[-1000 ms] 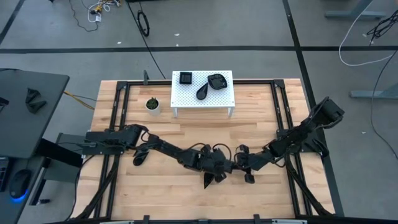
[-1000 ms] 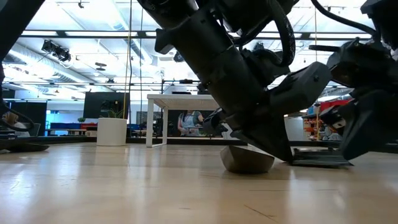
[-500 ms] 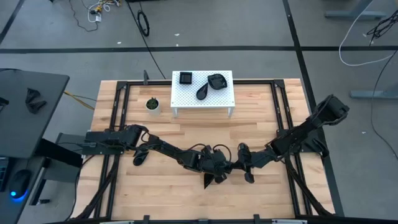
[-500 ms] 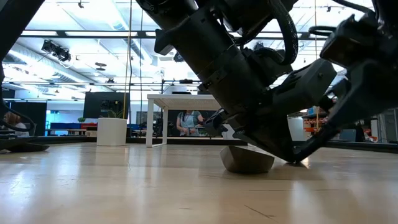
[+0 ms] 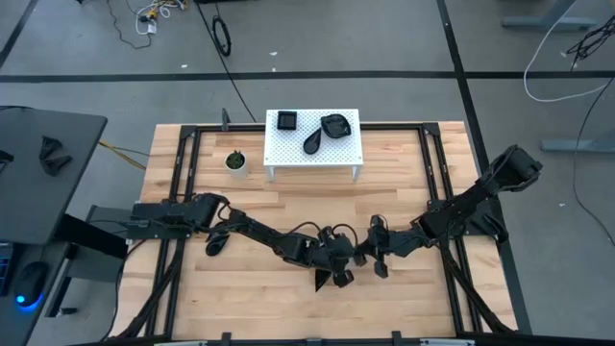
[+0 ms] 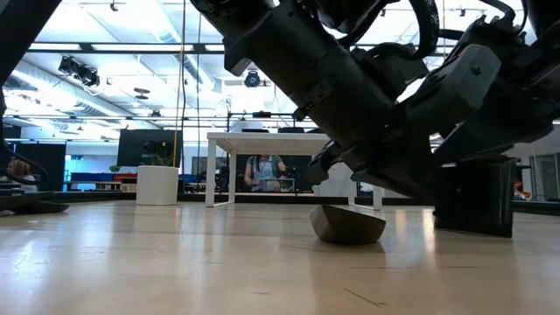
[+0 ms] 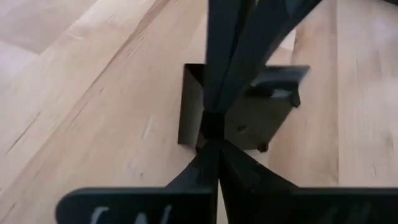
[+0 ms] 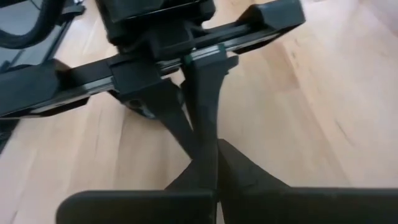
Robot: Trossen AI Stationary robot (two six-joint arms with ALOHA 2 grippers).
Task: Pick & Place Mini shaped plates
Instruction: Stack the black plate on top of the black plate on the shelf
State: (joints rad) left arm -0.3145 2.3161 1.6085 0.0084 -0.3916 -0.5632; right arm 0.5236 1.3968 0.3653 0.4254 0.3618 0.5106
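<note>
1. So, the high view shows the white stand point(image 5: 313, 141) at the far edge of the surface point(image 5: 250, 298), with three mini shaped plates point(image 5: 324, 130) sitting on it.
2. The low view shows another plate point(image 6: 348, 224) lying on the wood under the arms.
3. Left end effector point(image 5: 338, 272) is pressed together mid-surface, holding a dark plate.
4. Right end effector point(image 5: 366, 258) sits just beside it, fingers pressed together too.

Your left gripper point(image 5: 338, 270) and right gripper point(image 5: 369, 256) meet mid-tabletop point(image 5: 404, 298); three mini shaped plates point(image 5: 332, 125) sit on the white stand point(image 5: 346, 151).
</note>
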